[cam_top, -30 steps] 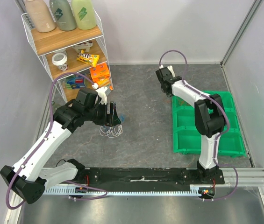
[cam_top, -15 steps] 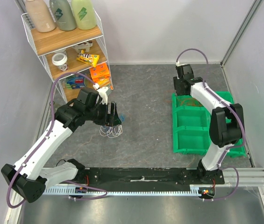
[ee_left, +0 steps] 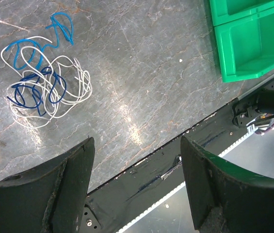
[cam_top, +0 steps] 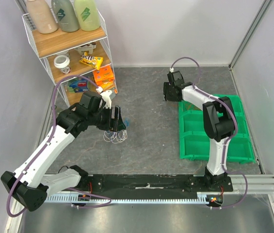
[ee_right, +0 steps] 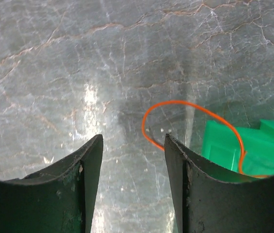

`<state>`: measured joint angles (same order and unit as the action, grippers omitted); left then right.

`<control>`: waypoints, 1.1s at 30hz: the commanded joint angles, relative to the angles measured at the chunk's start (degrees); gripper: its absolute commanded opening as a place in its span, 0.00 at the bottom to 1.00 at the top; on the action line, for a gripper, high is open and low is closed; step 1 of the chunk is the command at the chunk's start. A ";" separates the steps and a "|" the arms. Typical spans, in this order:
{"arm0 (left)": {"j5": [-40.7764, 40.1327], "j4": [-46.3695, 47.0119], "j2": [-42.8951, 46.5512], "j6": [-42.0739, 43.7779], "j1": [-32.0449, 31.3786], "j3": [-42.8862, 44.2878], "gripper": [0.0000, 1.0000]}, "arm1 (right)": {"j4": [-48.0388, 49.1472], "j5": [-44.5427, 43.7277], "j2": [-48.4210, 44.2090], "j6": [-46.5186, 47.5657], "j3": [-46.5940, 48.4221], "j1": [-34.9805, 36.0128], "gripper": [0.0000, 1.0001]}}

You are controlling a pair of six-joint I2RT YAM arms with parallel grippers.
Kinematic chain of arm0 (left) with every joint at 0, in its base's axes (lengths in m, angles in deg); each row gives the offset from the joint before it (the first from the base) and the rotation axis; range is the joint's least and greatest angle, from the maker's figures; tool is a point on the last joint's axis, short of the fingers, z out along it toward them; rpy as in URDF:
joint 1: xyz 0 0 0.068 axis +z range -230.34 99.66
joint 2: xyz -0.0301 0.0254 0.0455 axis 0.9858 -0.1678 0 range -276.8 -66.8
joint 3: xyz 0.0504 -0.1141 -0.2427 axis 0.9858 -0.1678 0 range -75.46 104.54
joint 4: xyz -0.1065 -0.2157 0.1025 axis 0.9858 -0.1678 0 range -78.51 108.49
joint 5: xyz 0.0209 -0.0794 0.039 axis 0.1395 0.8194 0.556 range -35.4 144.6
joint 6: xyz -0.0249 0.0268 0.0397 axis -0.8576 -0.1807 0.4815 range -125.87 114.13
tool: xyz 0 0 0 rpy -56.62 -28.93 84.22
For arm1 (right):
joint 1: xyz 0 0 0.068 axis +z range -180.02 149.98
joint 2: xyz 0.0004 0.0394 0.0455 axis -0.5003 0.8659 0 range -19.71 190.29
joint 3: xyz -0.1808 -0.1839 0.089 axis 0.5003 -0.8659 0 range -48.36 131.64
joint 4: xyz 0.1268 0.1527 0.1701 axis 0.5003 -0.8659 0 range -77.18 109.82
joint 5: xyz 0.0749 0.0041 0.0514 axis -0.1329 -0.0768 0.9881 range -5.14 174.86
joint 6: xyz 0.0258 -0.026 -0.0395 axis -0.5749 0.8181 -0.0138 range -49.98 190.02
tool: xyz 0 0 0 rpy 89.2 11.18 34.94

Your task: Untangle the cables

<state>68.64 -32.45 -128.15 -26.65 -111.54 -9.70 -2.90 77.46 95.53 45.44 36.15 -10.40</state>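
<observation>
Step in hand: sorting strands. Orange wire (ee_right: 180,101) drapes off the green bin (ee_right: 224,150) rim onto the table. The right gripper (ee_right: 133,141) is just short of it, jaws apart, empty. Left gripper (ee_left: 136,141) is wide open and empty, with the white-and-blue cables (ee_left: 42,90) lying beyond its fingers. Next, by my judgement: pinch the orange wire and draw it clear.

surface: grey marbled tabletop (cam_top: 151,126) | walls: plain pale panels (cam_top: 151,29) | far-left: white wire shelf (cam_top: 69,41), wooden boards
</observation>
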 commanded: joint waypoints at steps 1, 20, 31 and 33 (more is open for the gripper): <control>0.55 -0.39 1.31 1.44 0.18 2.27 0.77 | 6.20 -2.61 3.58 -3.28 0.04 -0.46 0.60; 0.46 -0.22 0.17 1.35 0.09 2.18 0.77 | 4.53 1.91 -13.79 -6.70 -6.71 -5.18 0.00; 0.37 0.31 -0.62 0.91 0.09 1.92 0.77 | 9.63 15.84 -15.93 -7.86 -21.67 -24.27 0.00; 0.28 0.31 -1.06 0.56 0.18 1.92 0.77 | 9.10 14.44 -14.35 -6.28 -21.15 -24.36 0.00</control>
<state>68.62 -32.47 -128.80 -26.65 -111.54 -9.42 5.80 89.02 78.11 37.97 15.28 -34.88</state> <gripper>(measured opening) 0.773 0.010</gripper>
